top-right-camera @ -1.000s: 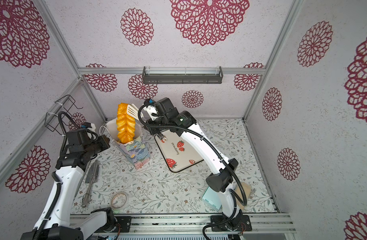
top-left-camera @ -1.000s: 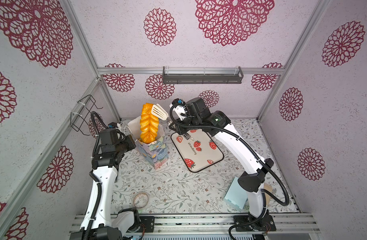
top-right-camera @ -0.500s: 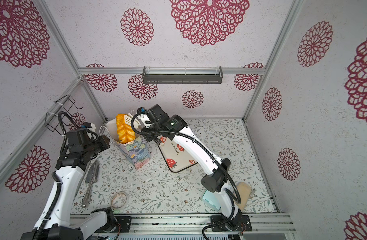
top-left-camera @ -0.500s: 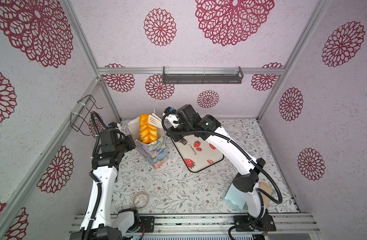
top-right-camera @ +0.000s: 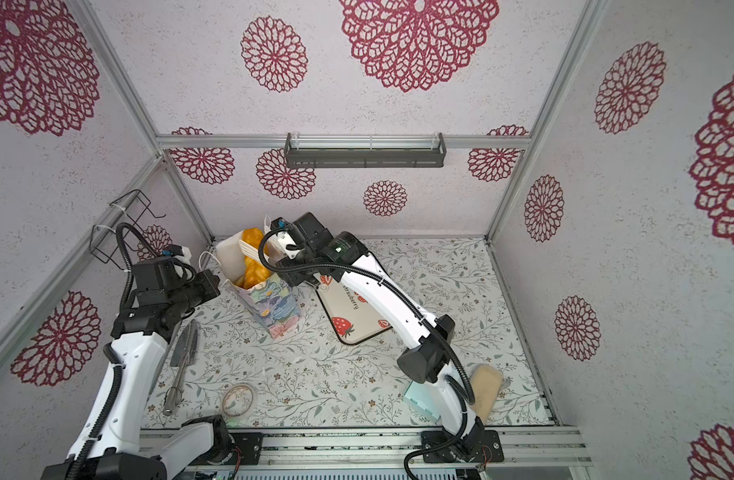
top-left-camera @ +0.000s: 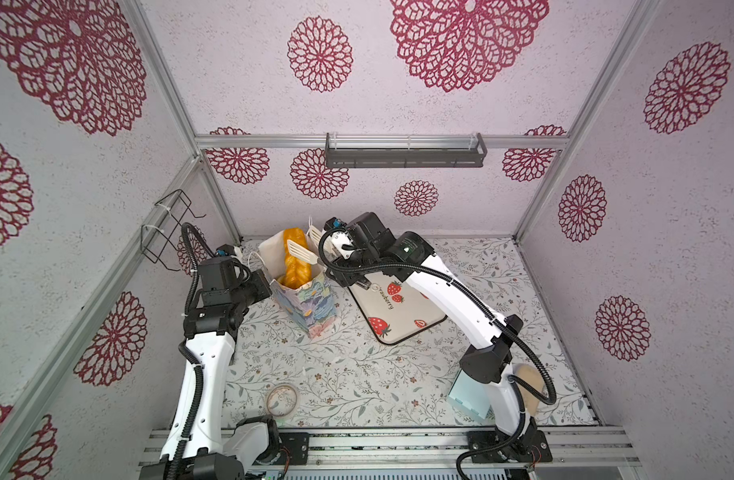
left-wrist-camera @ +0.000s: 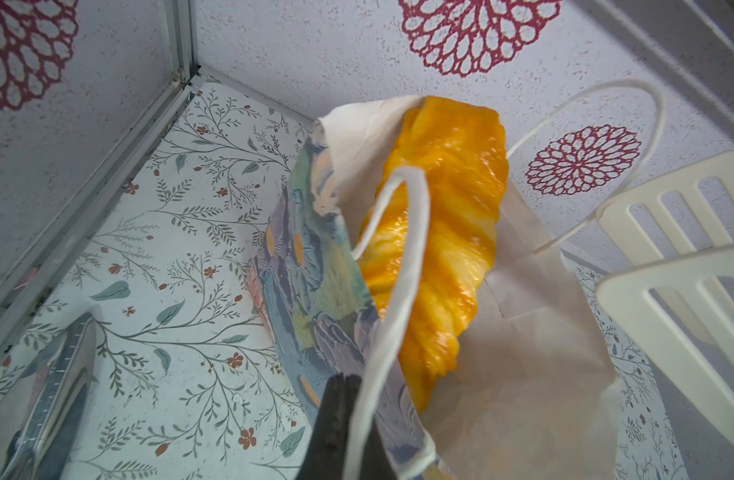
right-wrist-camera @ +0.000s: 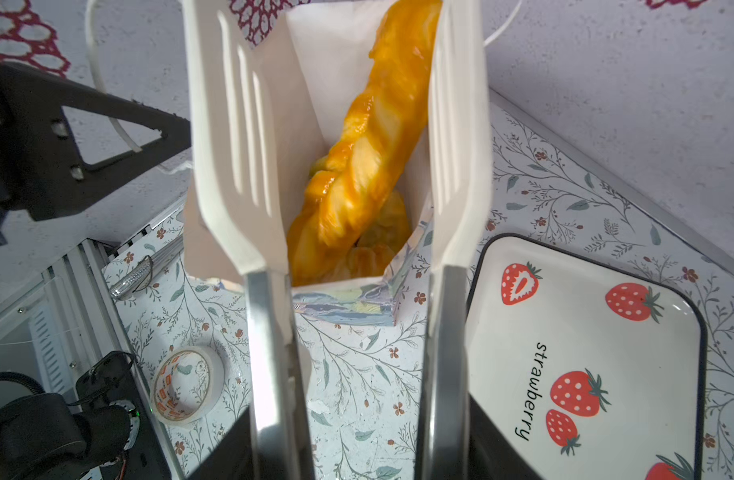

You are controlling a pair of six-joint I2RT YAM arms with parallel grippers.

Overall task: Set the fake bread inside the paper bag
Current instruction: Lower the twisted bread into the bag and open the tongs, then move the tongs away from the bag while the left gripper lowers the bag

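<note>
Nearest the viewer, well in front of the paper bag (top-left-camera: 311, 305), a roll of tape (top-left-camera: 282, 400) lies flat on the flowered tablecloth (top-left-camera: 357, 374). A pale blue box (top-left-camera: 467, 399) sits well off to the bag's front right. Just right of the bag lies a white tray (top-left-camera: 406, 307) printed with strawberries.

The bag itself stands upright with its mouth open — painted flowers outside, white inside. The left gripper (left-wrist-camera: 339, 399) is pinched closed on the bag's left rim, beside a white string handle (left-wrist-camera: 402, 257).

Inside the bag a long braided loaf (top-left-camera: 295, 262) leans on end, its top poking above the rim. Smaller pastries (right-wrist-camera: 377, 245) lie beneath it at the bottom.

At the bag's mouth, the right gripper (top-left-camera: 336, 249) holds a pair of white slotted tongs (top-left-camera: 300, 251). The tongs' two blades stand clearly apart, spread wider than the loaf between them — they are not clamped on it.
</note>
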